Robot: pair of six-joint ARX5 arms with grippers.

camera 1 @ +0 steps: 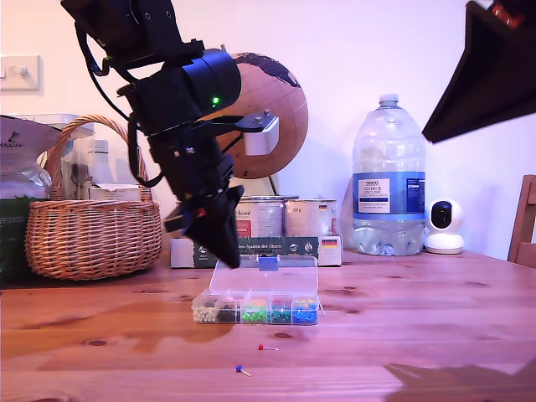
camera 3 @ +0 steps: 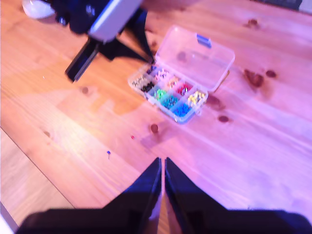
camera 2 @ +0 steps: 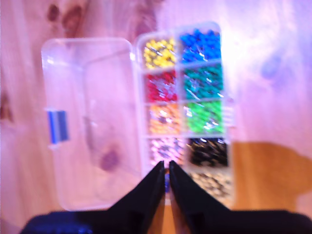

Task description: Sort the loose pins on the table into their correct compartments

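The clear box of compartments (camera 1: 255,308) lies open on the table (camera 1: 419,335), its lid (camera 2: 92,122) folded back. My first gripper (camera 1: 224,254) hangs point-down just above the end of the box at the exterior view's left. Its fingers (camera 2: 167,171) are pressed together over the pale pink section (camera 2: 165,146), with a small dark speck, seemingly a pin, in the slit. Two loose pins lie in front of the box, a red one (camera 1: 265,347) (camera 3: 132,137) and a blue one (camera 1: 240,369) (camera 3: 108,152). My second gripper (camera 3: 162,165) is shut and empty, high above the table.
Behind the box stand a long dark-green carton (camera 1: 276,247), tins (camera 1: 285,216), a globe (camera 1: 272,109) and a large water bottle (camera 1: 388,180). A wicker basket (camera 1: 92,230) is at the exterior view's left. A white camera (camera 1: 444,226) and a chair (camera 1: 524,219) are at its right.
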